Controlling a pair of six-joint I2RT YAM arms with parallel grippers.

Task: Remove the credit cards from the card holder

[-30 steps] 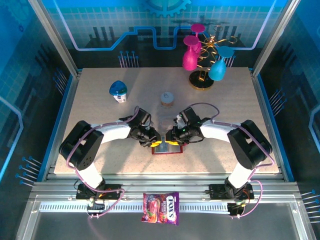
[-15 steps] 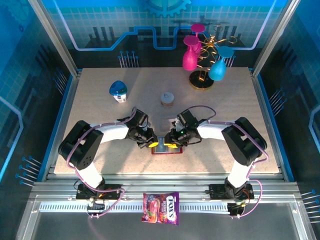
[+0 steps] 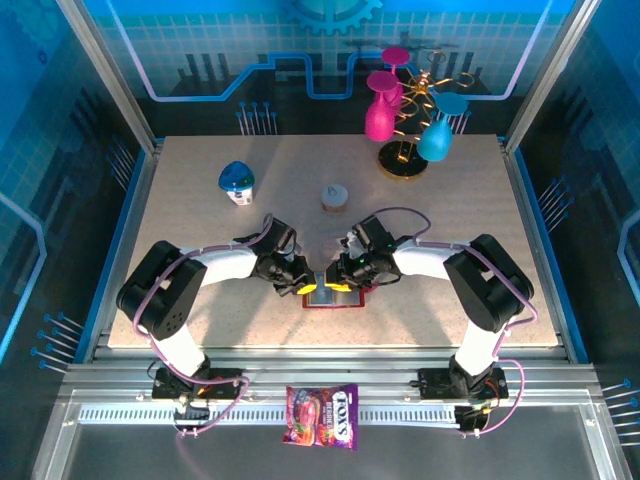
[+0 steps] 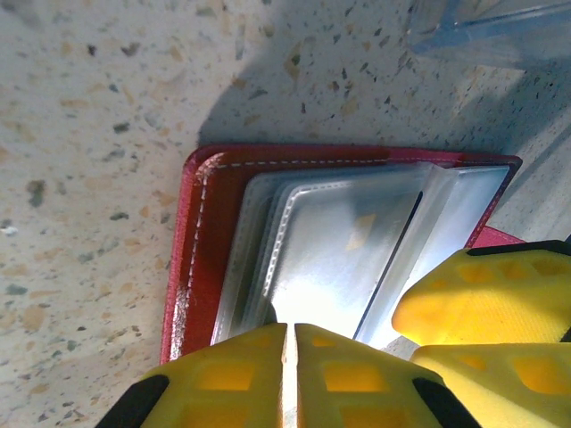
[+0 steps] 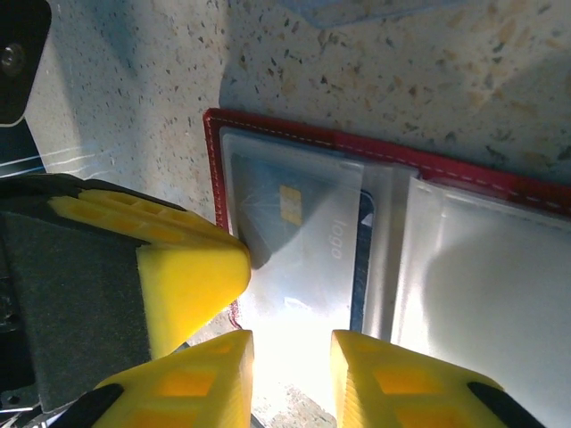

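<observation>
Harsh white glare burns out the near pockets of the card holder (image 4: 189,259) in both wrist views, while soft shadow darkens the counter (image 4: 89,134) beyond it.

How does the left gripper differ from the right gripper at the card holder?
The left gripper has its fingers pressed together; the right gripper has a clear gap between its fingers. The left gripper reaches the card holder from the left, the right gripper from the right. Both have yellow fingers and are low over it.
</observation>
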